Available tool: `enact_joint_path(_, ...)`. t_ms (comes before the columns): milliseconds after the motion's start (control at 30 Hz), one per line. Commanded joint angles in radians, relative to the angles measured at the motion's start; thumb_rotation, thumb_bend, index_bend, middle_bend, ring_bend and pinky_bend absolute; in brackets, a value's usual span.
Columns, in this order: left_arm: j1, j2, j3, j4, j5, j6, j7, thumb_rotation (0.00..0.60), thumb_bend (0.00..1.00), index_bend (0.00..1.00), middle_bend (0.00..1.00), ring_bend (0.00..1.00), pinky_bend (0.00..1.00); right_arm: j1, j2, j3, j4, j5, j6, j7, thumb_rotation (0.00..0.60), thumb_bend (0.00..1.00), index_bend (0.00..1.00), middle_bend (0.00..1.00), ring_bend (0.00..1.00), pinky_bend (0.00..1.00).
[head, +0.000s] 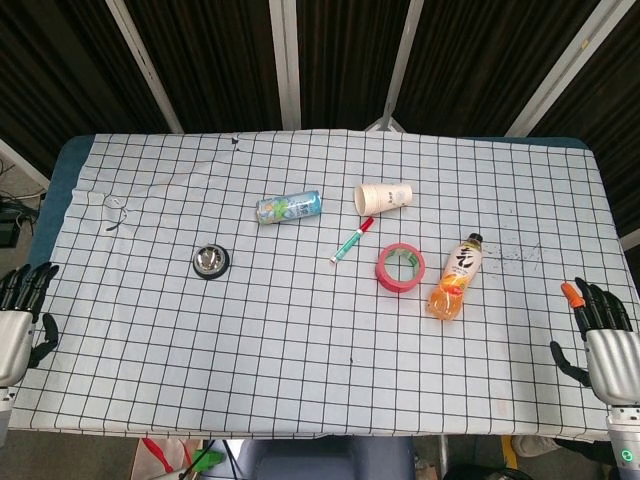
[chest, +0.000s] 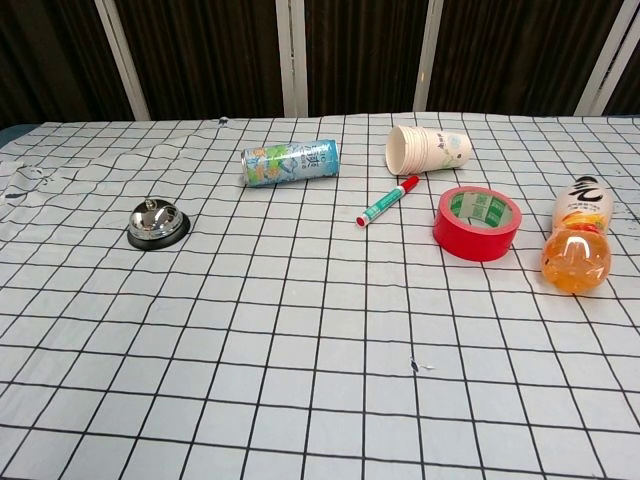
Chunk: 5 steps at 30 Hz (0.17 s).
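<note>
Both the left hand (head: 14, 322) at lower left and the right hand (head: 606, 343) at lower right hang released, fingers apart, off the counter (head: 300, 330) edges, nearest the bell (head: 210, 261) and bottle (head: 455, 277).

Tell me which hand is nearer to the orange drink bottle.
Right. The right hand sits at the table's near right edge, just right of the orange drink bottle; the left hand is at the far left edge.
</note>
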Motion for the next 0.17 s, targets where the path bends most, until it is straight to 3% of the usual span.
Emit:
enact_joint_path(33, 0.008, -0.006, -0.005, 0.014, 0.007, 0.005, 0.000, 0.600, 0.98, 0.03, 0.06, 0.00, 0.00, 0.001, -0.004, 0.000, -0.005, -0.002, 0.002, -0.013, 0.600, 0.39, 0.11, 0.00, 0.02, 0.10)
enact_joint_path(167, 0.026, -0.014, -0.020, 0.024, 0.004, 0.036, 0.012, 0.600, 0.98, 0.03, 0.06, 0.00, 0.00, 0.000, -0.005, 0.000, -0.009, -0.004, 0.007, -0.017, 0.600, 0.39, 0.11, 0.00, 0.02, 0.10)
